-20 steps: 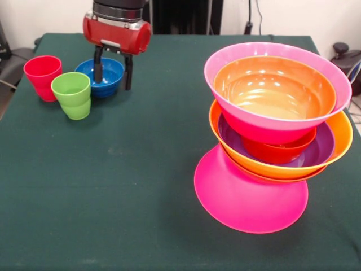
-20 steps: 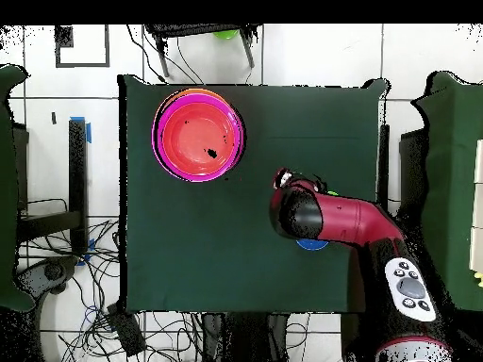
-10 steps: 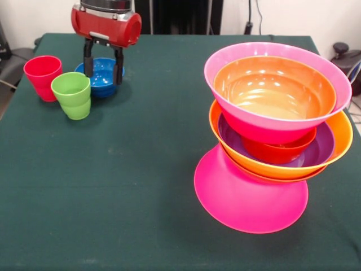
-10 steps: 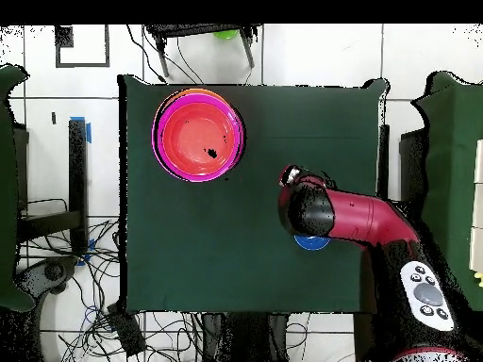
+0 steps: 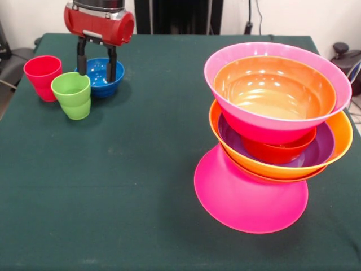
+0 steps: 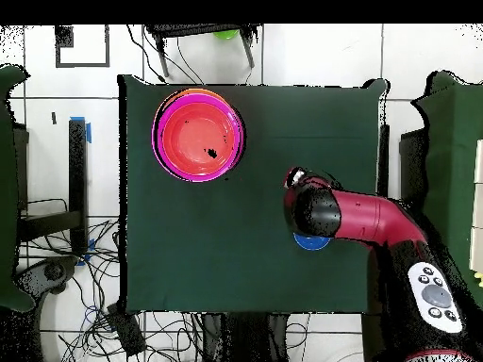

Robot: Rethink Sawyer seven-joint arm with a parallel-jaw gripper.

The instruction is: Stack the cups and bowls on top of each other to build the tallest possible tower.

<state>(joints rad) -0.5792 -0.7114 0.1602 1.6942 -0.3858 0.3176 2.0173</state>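
The hand (image 5: 96, 68) hangs on the front camera's side of the small blue bowl (image 5: 101, 76), with its two dark fingers (image 5: 82, 58) spread apart and holding nothing. In the front view one finger stands at the bowl's 9 o'clock rim and the other near its 3 o'clock rim, so the hand only seems to straddle the bowl; how high the tips are above the rim I cannot tell.

I judge that the step in hand is to pick the lime green cup. To do it well, the hand should come straight down and close on one wall of the cup, not on both sides, because the round glossy plastic may slip out.

The lime green cup (image 5: 72, 94) stands just beside the bowl at its 8 o'clock, and the red cup (image 5: 43, 76) is at 9 o'clock, touching or nearly touching the green one. The finger on that side has little room, so it may knock the red cup.

The tower (image 5: 276, 130) stands well apart on the green surface (image 5: 141, 169), with a hot pink bowl and an orange one nested on top. It looks tilted, so a careless placement may tip it.
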